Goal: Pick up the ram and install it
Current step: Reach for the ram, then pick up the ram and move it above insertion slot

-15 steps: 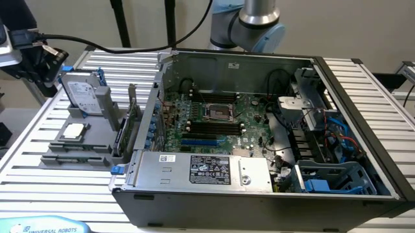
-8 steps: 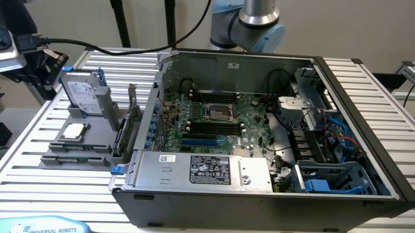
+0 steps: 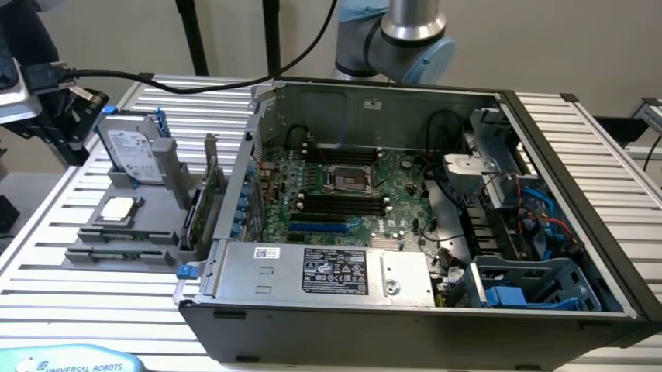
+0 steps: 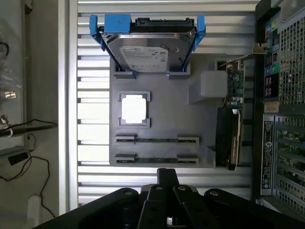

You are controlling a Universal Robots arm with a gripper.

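the claw (image 4: pixel 167 174) hangs over the grey holder tray (image 4: pixel 167 117) with its fingers pressed together and nothing between them. two ram sticks (image 4: pixel 156 140) sit side by side in their clips on that tray, one close to the fingertips, with the processor (image 4: pixel 134 109) and the blue-framed hard drive (image 4: pixel 148 47) beyond. the open computer case (image 3: pixel 362 97) stands alongside the tray

Even bright light; glare on table slats (image 4: pixel 93 117).
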